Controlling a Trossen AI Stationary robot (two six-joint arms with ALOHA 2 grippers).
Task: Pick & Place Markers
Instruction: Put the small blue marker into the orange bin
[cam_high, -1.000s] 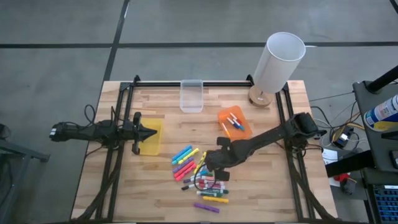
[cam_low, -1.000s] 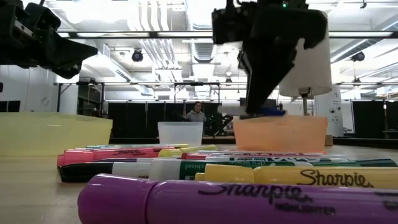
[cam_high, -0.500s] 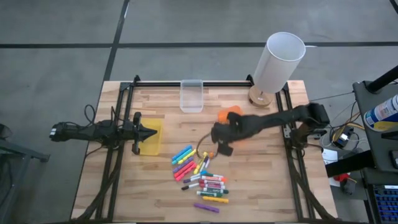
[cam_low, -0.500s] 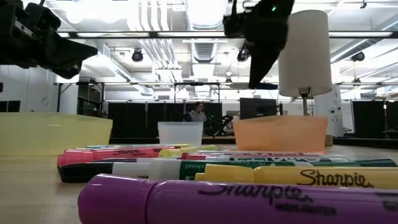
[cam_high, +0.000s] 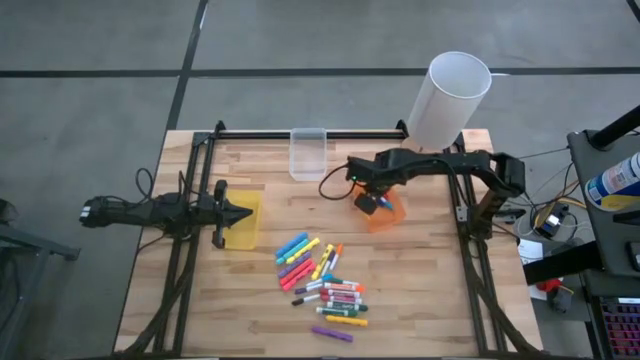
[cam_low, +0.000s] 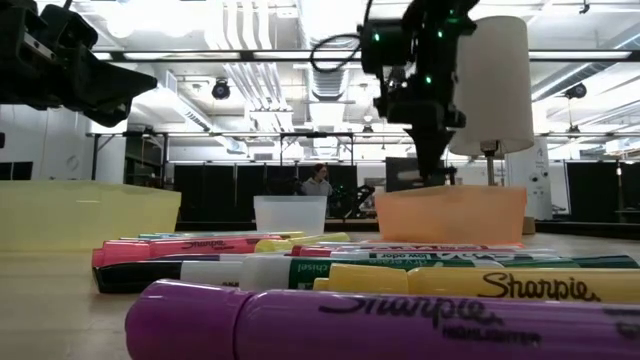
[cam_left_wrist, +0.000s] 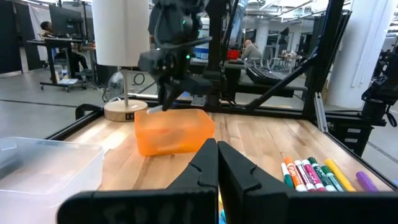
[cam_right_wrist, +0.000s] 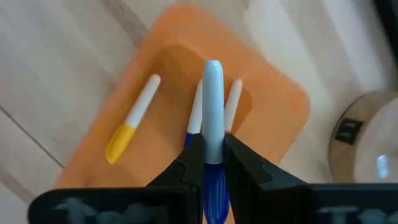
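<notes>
We've got the right gripper (cam_right_wrist: 212, 163) clamped on a slim blue-capped white marker (cam_right_wrist: 212, 106) right above the small orange plastic bin (cam_high: 384, 214), left gripper (cam_left_wrist: 217, 163) shut and idle, so a tilted drop could bounce out.

Markers (cam_high: 322, 284): table (cam_high: 420, 300), lower centre.
Bins (cam_high: 308, 153): above markers.
Lamp (cam_high: 445, 105): upper right corner.

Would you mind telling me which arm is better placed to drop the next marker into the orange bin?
The right. Its end effector already grips a blue-capped marker directly above the orange bin. The left end effector waits shut over the yellow bin.
</notes>
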